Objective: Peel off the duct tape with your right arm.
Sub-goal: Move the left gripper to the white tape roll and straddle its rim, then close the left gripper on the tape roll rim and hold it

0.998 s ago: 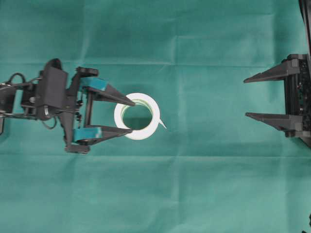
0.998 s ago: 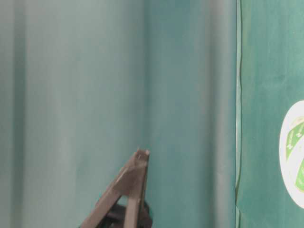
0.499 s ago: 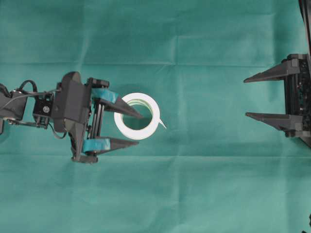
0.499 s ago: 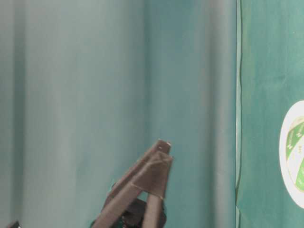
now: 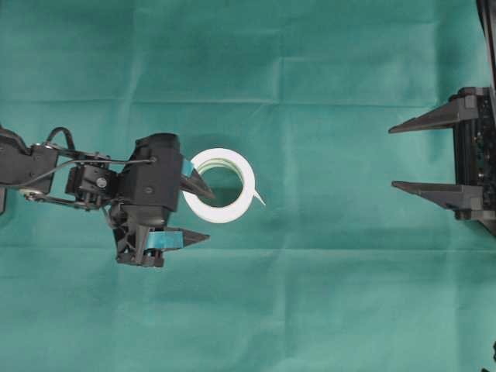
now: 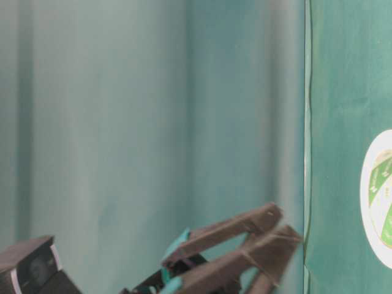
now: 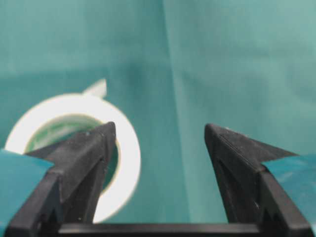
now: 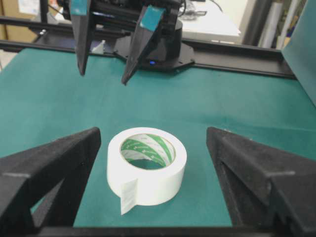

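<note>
Overhead view: the tape (image 5: 219, 186) is lying flat mid-desk (image 5: 310, 310), its loose end pointing right. The left claw (image 5: 203, 215), wide and empty, is being poised over its left rim for bracing. The right claw (image 5: 395, 156), wide and empty, is waiting far right; pinching that end is judged next.

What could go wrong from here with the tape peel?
1. The left gripper hangs above the duct tape with jaws open, one finger over the core, one outside. If it comes down off-line it may shove the loose roll instead of pinning it.
2. The small loose end sticks out only a little from the roll's side, so the right gripper's pointed fingers could slip off it.
3. If the roll is not pinned, a pull would probably drag it across the green cloth.
</note>
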Controlling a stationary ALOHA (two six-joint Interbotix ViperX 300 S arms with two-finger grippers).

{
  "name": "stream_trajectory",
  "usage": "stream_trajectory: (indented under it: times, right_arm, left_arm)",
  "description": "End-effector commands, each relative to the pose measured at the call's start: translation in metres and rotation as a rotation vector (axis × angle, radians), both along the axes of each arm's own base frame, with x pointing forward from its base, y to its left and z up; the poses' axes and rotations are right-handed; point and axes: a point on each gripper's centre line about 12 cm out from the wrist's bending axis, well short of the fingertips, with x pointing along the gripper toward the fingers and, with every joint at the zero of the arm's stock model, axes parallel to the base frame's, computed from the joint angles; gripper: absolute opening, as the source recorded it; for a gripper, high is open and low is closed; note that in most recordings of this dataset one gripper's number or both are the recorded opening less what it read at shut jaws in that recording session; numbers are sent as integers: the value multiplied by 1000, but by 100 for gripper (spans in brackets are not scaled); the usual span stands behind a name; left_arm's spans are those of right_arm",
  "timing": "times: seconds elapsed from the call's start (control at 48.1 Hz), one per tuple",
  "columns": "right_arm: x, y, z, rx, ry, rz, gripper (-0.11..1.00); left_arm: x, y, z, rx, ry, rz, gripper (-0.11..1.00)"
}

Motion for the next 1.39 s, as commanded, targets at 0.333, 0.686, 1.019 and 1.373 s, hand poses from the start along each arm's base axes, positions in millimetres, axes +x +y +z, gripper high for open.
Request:
stream_trajectory:
  times: [0.333,0.686,1.019,1.373]
  right_arm:
    - [3,1,9,-11,-28,6,83]
    - [2,1,6,-11,-21,6,83]
    - [0,1,3,-9,-14,6,83]
    - [-1,1,2,-9,-15,6,83]
  left_arm:
    - [20,-5,2,6,36,-8,73]
    - [25,-7,-21,14,96,-9,73]
    - [26,-7,-41,21,149,-9,74]
    - [28,-7,-56,29,186,-9,88]
